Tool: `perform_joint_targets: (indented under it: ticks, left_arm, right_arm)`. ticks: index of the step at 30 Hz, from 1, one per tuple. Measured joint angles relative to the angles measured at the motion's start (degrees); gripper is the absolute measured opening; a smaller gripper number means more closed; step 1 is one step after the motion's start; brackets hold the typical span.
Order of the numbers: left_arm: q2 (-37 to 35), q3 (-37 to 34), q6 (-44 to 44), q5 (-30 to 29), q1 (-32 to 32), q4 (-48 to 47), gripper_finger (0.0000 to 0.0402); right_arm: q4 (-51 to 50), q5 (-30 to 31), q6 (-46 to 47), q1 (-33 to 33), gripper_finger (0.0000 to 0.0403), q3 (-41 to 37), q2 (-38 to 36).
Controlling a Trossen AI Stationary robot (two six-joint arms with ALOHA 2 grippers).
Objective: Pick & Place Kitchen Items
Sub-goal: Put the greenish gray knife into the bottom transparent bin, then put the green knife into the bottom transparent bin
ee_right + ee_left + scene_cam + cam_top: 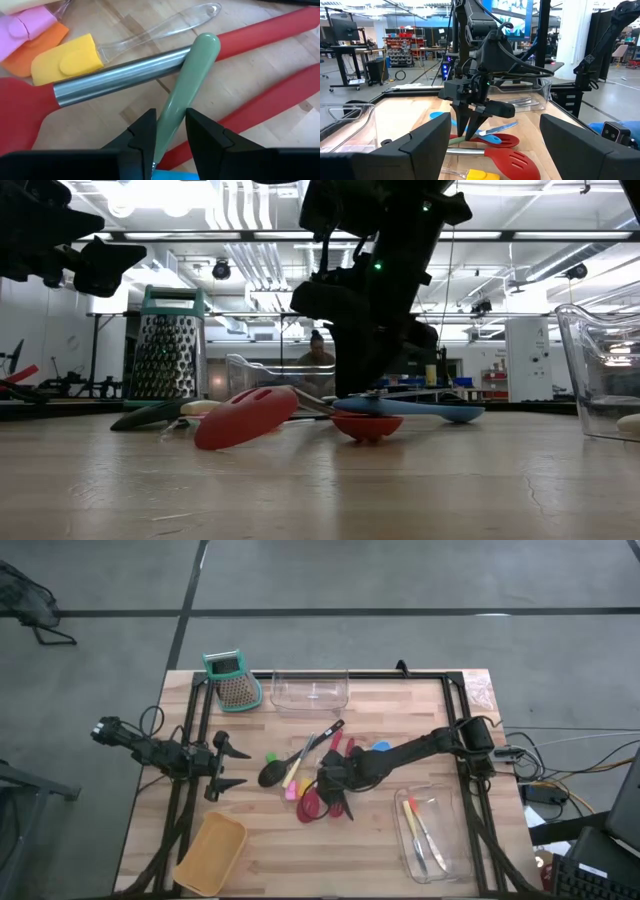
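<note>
A heap of kitchen items lies mid-table: a red slotted spatula with a metal handle (120,75), a yellow spatula with a clear handle (65,62), red spoons (495,140), a blue spoon (440,116), a black ladle (272,775), and pink and orange pieces (35,30). A pale green handle (192,70) lies across the metal handle. My right gripper (170,135) is over the heap, slanting down, shut on that green handle. My left gripper (225,765) waits open and level at the table's left side. My right gripper pinches the pale green handle (172,117) between its two fingers, well back from its rounded free end (207,42). The fingers come from above, slanting down, and lie across the handle. The handle rests tilted on the red spatula's metal handle (150,67).
A clear bin (430,830) holding a few utensils stands at the near right. A tan bin (212,852) sits at the near left, another clear bin (310,690) at the far edge, and a teal-topped grater (232,678) beside it.
</note>
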Motion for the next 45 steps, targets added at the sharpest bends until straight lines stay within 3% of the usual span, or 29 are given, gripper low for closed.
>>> perform_joint_targets:
  ticks: [12,25,33,37,45]
  left_arm:
    - [0.00,-0.02,0.01,0.00,0.01,0.00,0.0312]
    - [0.00,-0.02,-0.01,0.00,0.01,0.00,0.0312]
    - [0.00,0.00,0.01,0.00,0.01,0.00,0.0312]
    - [0.00,-0.02,0.01,0.00,-0.01,0.00,0.0312]
    - [0.00,0.00,-0.01,0.00,0.01,0.02,0.0312]
  right_arm:
    - [0.29,-0.04,-0.93,-0.21,0.0039,-0.23,-0.11]
    - [0.48,-2.03,-1.84,-0.72,0.0043,-0.96,-0.17]
    - [0.52,-2.54,-2.02,-0.81,0.0013,-0.65,-0.17]
    - [0.09,-2.76,-1.38,-0.80,0.0030,0.36,-0.08]
    - [-0.09,-3.86,-1.06,-0.70,0.0107,1.64,0.11]
